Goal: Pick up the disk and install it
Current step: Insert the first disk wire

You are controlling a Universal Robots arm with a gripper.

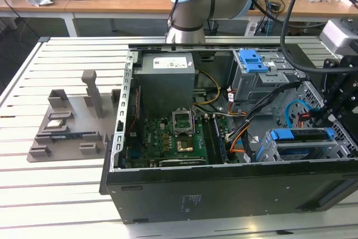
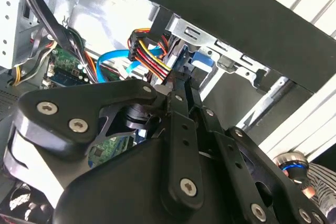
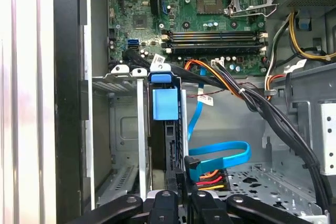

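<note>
The disk [image 1: 302,136] sits on edge in the drive cage [image 1: 268,148] at the near corner of the open case [image 1: 224,194], on the exterior view's right. Its long axis runs left to right there, along the case's near wall, with its blue bracket on top. In the first wrist view the disk [image 3: 167,129] is seen edge-on. Its long axis points straight away from the end effector [image 3: 181,200] towards the motherboard [image 3: 199,19], and the blue tab is at the far end.

The end effector [image 1: 329,118] hangs at the disk's end on the exterior view's right, just at the cage mouth. In the second wrist view the end effector [image 2: 181,85] reaches into the same bay, beside a bundle of red, yellow and black wires [image 2: 149,56]. I cannot tell whether it is spread or pinching the disk, because its tip is hidden among the linkage and the bay.

A flat blue cable [image 3: 220,156] loops over the case floor just beside the cage. A second cage with a blue latch [image 1: 254,60] stands farther back, and the power supply [image 1: 166,82] is at the rear. The case lies on a slatted surface [image 1: 56,188], and a grey holder [image 1: 67,127] rests right beside it on the exterior view's left.
</note>
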